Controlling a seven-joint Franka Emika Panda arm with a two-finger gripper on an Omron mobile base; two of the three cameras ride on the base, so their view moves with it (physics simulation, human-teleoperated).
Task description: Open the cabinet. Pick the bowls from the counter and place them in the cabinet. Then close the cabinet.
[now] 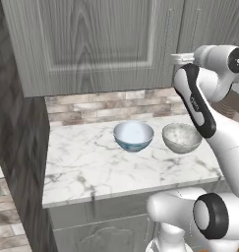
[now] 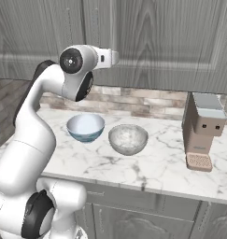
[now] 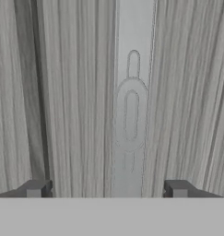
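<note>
While the gripper (image 3: 106, 189) faces the grey wood-grain front of the cabinet (image 1: 91, 44) at close range, its two dark finger tips (image 3: 35, 188) stand spread wide apart at the bottom of the hand view, with nothing pinched between them; a slim pale vertical handle (image 3: 131, 106) runs up the door in line with the gap between them. Both raised-panel cabinet doors are shut in the base views, so nothing of the inside can be seen. Below, on the white marble counter (image 1: 91, 167), the two bowls sit side by side, upright and close together but not touching. Seen from the left base view, the light blue bowl (image 1: 134, 136) is on the left, its white inside bare, and the speckled stone-like bowl (image 1: 182, 137) is on the right, also holding nothing. Behind them runs the brick backsplash (image 1: 101, 106). In the right base view a brown and grey boxy appliance (image 2: 202, 130) stands on the counter well to the right of the speckled bowl, with a small ridged tray at its foot. Under the counter edge is a pale grey base cabinet (image 2: 133, 214) with its door closed. The white arm (image 2: 35, 121) rises from beside the counter front, and its hand is raised to the height of the wall cabinet doors
</note>
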